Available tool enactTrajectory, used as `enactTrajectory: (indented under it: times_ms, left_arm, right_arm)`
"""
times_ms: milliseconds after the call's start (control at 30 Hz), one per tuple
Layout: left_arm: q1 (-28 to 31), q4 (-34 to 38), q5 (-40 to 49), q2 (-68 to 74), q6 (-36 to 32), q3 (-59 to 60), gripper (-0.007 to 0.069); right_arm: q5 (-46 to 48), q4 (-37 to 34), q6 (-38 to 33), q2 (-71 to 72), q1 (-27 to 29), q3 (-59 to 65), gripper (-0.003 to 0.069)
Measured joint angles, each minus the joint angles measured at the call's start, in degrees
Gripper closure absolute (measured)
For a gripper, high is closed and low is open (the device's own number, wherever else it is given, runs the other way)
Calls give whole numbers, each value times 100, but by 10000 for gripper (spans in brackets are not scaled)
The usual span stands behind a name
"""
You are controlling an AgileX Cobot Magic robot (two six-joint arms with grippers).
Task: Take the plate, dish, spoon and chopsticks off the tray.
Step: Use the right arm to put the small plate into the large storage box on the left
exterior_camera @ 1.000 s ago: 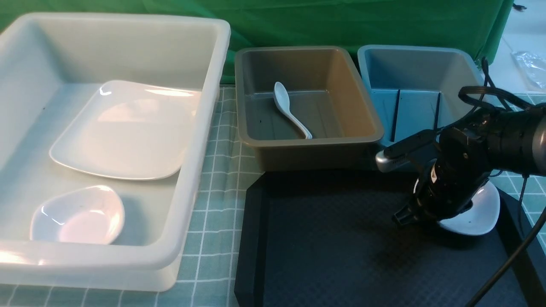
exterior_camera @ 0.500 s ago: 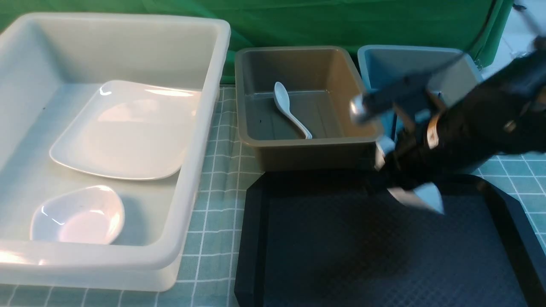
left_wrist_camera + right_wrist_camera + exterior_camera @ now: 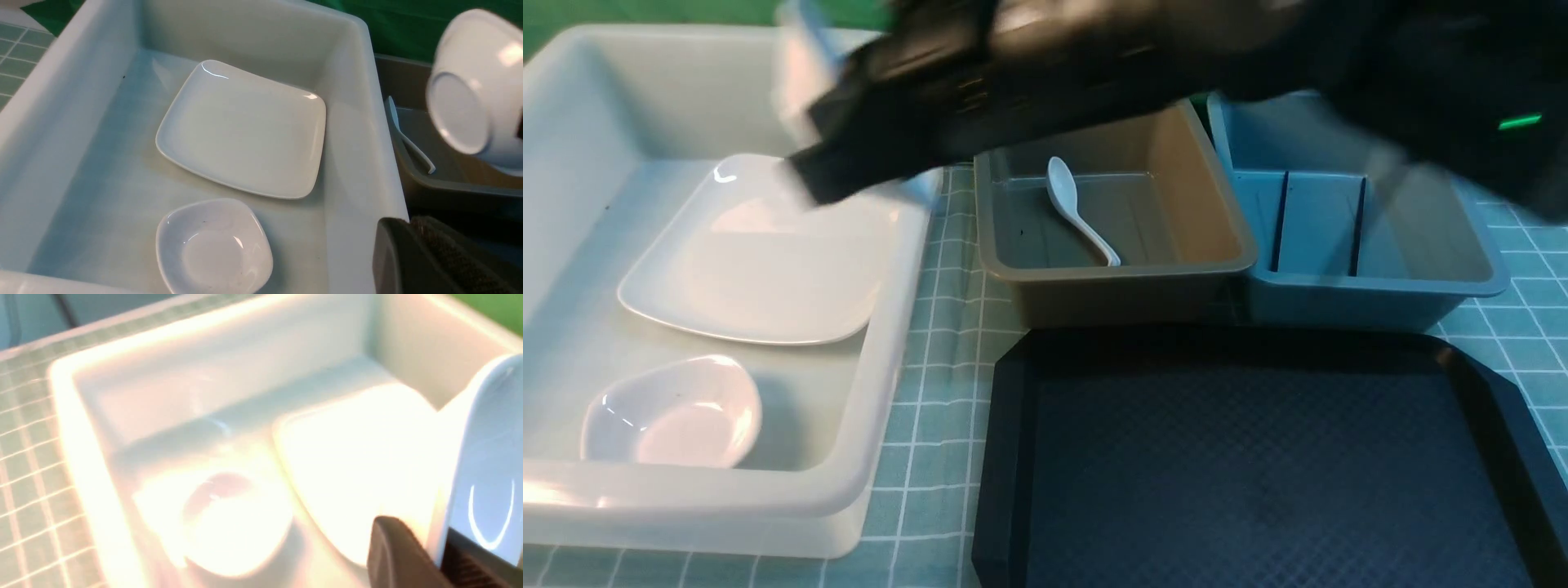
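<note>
I am operating the right arm across the front view, where it is extending over the brown bin toward the white bin. The right gripper is clamping the wall of a white dish, with one finger on each side of it. The held dish is tilting steeply above the white bin; in the front view the dish and the gripper are blurring, so I cannot read their exact clearance from the bin's rim.

The left gripper is holding its fingers closed together, with nothing between them. Its wrist view is showing the white bin, with the held dish near the brown bin's interior.

Item locations are as follows. The plate is lying flat inside the white bin, glossy face up. A second white dish is resting in the same bin, open side up, nearer to my camera than the plate. The spoon is lying diagonally inside the brown bin, its bowl pointing away from me. The chopsticks are lying apart from each other in the blue bin, roughly parallel. The tray is sitting in front of the brown and blue bins, showing a bare textured surface. A green-and-white grid cloth is running between the tray and the white bin.
</note>
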State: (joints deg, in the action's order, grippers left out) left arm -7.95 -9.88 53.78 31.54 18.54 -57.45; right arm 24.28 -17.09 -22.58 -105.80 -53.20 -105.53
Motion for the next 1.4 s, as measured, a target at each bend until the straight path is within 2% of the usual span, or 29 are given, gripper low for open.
enactTrajectory:
  times_ms: [100, 233, 467, 1100, 1300, 1400]
  left_arm:
    - [0, 0, 0, 0, 0, 0, 615]
    - [0, 0, -12, 0, 0, 0, 615]
    - [0, 2, -17, 0, -39, 0, 615]
    - [0, 2, 26, 13, -106, 0, 613]
    - [0, 8, 37, 13, -113, 0, 613]
    - [0, 13, 37, 13, -120, 0, 613]
  right_arm:
    - [-89, -35, -94, -727, -343, -555, 599]
    - [-102, -34, -94, -1506, -538, -1083, 599]
    - [-146, -34, -148, -2309, -599, -1386, 599]
    - [-805, -274, -220, -2880, -671, -1421, 594]
    - [-838, -318, -220, -2908, -676, -1421, 543]
    - [-845, -326, -226, -2908, -676, -1425, 454]
